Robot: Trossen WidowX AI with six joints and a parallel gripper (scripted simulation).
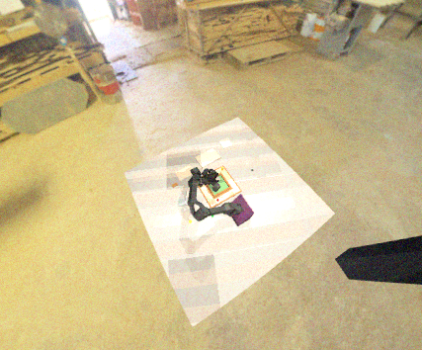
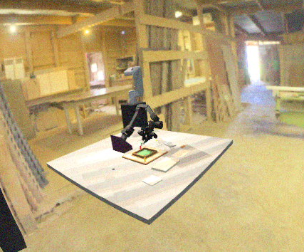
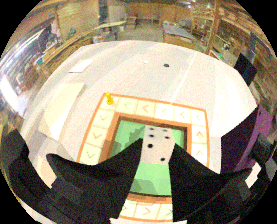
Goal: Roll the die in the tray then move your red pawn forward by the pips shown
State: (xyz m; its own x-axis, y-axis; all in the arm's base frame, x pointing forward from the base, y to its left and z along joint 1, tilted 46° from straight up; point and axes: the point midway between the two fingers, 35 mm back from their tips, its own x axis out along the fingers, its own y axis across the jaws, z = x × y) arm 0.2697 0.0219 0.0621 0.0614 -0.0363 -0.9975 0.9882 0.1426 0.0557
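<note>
The black parallel-jaw gripper (image 3: 150, 163) was clamped on the small white die with black pips (image 3: 157, 144), holding it in the air above the green felt tray framed by the tan arrow-marked board (image 3: 146, 163). Released off-centre, the die might bounce over the frame onto the track squares or knock a pawn. The arm was folded at the elbow, wrist pointing down over the board.
</note>
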